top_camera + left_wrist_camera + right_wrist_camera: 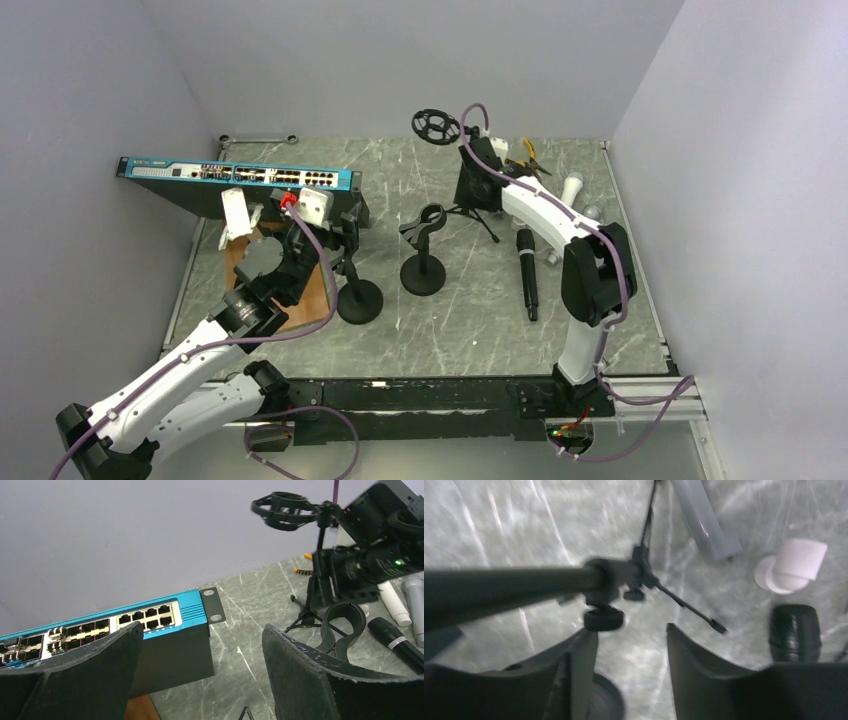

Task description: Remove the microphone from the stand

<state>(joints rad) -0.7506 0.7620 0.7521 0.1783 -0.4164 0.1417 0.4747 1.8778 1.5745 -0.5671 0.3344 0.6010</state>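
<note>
A black microphone (526,272) lies flat on the table, right of a round-base stand (423,275) whose clip (425,220) is empty. The left wrist view shows this clip (345,625) and the microphone (397,642). A tripod stand (480,210) carries an empty shock mount (437,125). My right gripper (475,190) hovers open over the tripod's hub (609,580) and holds nothing (630,630); the microphone's head (795,632) is at its right. My left gripper (340,235) is open and empty (201,630) beside a second round-base stand (360,300).
A blue network switch (240,175) stands at the back left (165,612). A wooden board (300,290) lies under the left arm. A grey and a white microphone (572,188) and pliers (528,158) lie at the back right. Walls close in on three sides.
</note>
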